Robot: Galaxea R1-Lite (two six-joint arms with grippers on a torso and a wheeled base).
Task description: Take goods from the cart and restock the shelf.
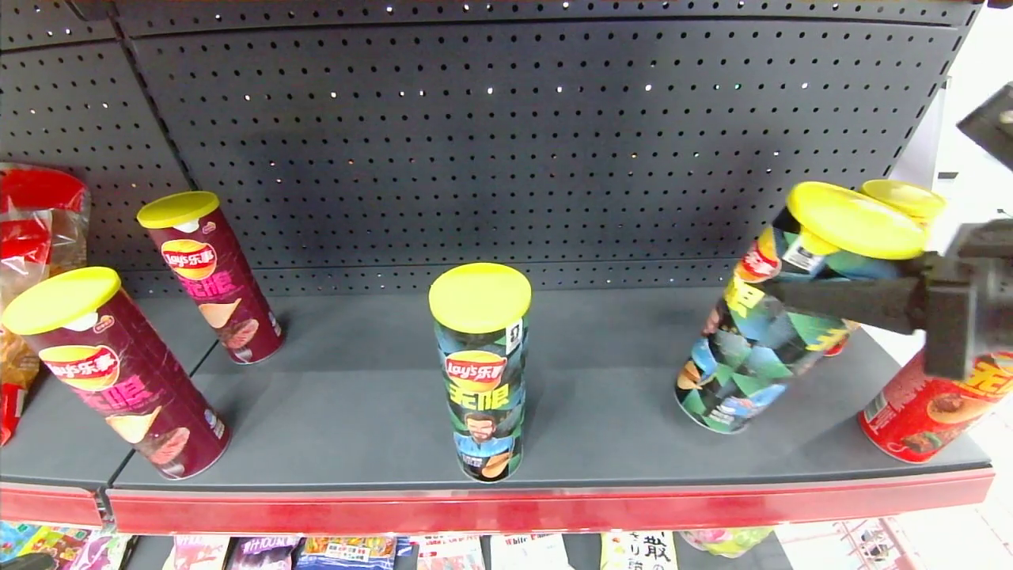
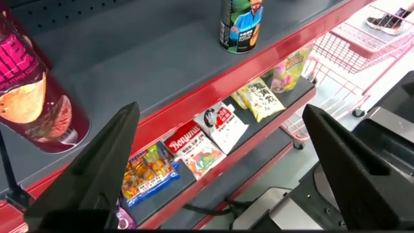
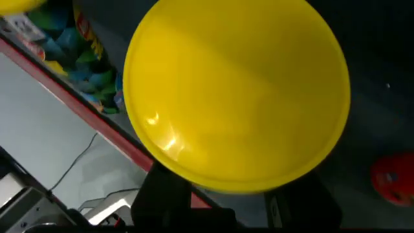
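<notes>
A green-and-blue chip can [image 1: 740, 348] with a yellow lid [image 3: 236, 90] leans tilted at the right end of the grey shelf [image 1: 617, 380]. My right gripper [image 1: 799, 289] is shut on its upper part, one finger crossing the front of the can. I cannot tell whether its base touches the board. A matching can [image 1: 480, 372] stands upright mid-shelf, and another yellow-lidded can [image 1: 904, 198] is behind the held one. My left gripper [image 2: 226, 181] hangs open with nothing in it, in front of the shelf's red edge [image 2: 194, 97]. A corner of the pink wire cart [image 2: 352, 48] shows.
Two maroon cans [image 1: 214, 277] [image 1: 119, 372] stand on the left, with red snack bags [image 1: 32, 237] beyond them. A red can [image 1: 926, 404] sits at the right front corner. Snack packets [image 2: 213, 133] fill the lower shelf. Bare board lies either side of the middle can.
</notes>
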